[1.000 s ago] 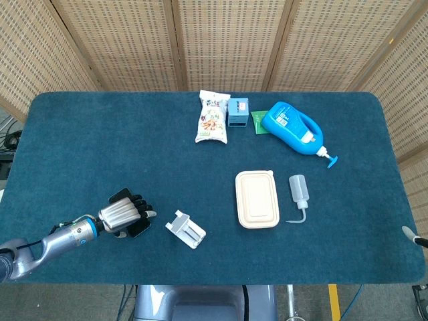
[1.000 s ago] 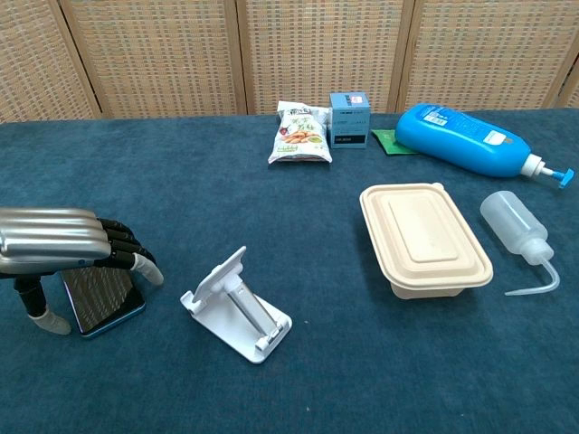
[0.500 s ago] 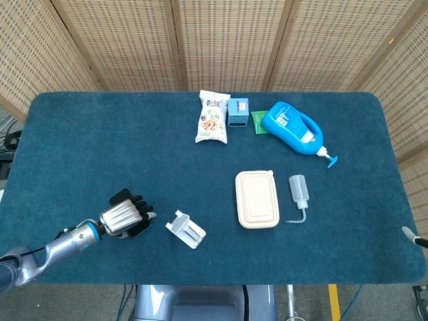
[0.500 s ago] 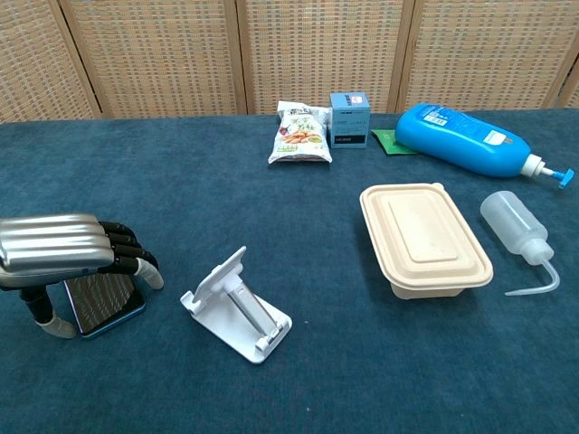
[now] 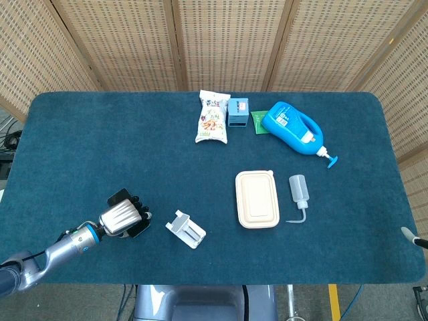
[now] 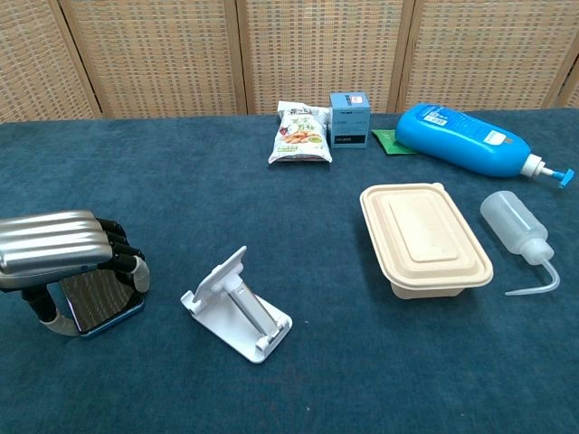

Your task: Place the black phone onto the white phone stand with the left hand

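Left hand: the silver left hand [image 6: 56, 251] sits low at the near left of the table, its black fingers [image 6: 120, 249] curled down over the far edge of the phone and the thumb at its near edge, so the phone is clasped between them.
Black phone: the flat black phone with a blue rim [image 6: 98, 300] lies flat on the table in the left hand's grasp. It is left of the stand and apart from it.
Phone stand: the white folding plastic phone stand [image 6: 237, 306] stands open on the table just right of the left hand, nothing on it.
Right hand: only a small pale tip [image 5: 409, 234] shows at the right edge in the head view; whether its fingers are apart or together cannot be told.
Table: dark blue cloth-covered table [image 5: 100, 147].
Near right: a beige lidded rectangular food box [image 6: 423, 237] with a clear squeeze bottle with a bent spout [image 6: 518, 231] lying beside it.
Far edge: a white snack bag [image 6: 301, 133], a small blue carton [image 6: 350, 119], a green packet [image 6: 389, 140] and a large blue pump bottle lying on its side [image 6: 474, 140].
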You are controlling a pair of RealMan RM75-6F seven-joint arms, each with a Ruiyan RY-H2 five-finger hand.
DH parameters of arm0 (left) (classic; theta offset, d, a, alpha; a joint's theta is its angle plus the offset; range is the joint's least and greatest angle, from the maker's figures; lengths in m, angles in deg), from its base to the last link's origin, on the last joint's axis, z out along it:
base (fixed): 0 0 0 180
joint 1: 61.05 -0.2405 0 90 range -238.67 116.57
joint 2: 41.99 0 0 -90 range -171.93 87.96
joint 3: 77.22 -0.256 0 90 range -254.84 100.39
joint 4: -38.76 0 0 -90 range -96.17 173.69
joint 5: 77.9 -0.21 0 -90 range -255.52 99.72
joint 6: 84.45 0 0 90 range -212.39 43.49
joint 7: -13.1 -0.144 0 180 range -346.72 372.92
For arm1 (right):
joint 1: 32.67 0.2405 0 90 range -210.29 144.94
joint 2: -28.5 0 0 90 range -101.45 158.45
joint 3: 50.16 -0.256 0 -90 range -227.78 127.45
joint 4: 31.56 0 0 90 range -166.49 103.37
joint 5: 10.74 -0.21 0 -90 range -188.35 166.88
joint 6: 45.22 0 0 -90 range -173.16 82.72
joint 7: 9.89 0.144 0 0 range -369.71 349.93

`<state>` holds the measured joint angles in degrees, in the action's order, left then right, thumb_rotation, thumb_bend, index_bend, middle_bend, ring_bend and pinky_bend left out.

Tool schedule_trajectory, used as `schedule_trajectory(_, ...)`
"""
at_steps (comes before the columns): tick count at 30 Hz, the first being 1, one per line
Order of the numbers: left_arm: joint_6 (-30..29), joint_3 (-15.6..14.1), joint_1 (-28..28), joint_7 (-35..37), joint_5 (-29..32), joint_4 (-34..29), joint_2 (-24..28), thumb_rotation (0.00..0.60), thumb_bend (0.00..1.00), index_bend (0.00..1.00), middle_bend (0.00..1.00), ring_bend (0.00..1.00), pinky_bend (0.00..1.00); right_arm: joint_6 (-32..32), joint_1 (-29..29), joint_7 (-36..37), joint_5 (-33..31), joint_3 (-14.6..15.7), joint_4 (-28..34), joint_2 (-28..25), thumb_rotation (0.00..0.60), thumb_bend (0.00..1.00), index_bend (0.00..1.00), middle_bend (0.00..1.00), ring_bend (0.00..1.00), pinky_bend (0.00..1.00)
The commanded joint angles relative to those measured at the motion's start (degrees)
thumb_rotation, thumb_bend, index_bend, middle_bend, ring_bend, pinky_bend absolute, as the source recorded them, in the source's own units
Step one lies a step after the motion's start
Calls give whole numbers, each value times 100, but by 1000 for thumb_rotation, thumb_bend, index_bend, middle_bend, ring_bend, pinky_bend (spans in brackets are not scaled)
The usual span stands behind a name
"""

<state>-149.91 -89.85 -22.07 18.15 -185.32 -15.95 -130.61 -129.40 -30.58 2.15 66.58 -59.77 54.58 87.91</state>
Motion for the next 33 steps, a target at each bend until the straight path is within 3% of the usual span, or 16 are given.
schedule_trajectory(1, -60, -12, -8, 46, -15, 27, -3, 600, 0, 397, 424, 413, 302, -1, -1, -9, 3, 4, 3, -2, 600, 0, 0, 0, 0, 0)
schedule_trajectory(15, -409, -55, 11, 566, -88, 319, -91, 600, 0, 400, 424, 420, 307, 24, 3, 2, 12, 19, 24, -19, 600, 0, 0, 0, 0, 0)
schedule_trajectory(33, -712, 152, 207, 583, -73, -210, 345, 600, 0, 425, 434, 426, 317, 60, 16, -48, -7, 29, 58, -28, 600, 0, 0, 0, 0, 0)
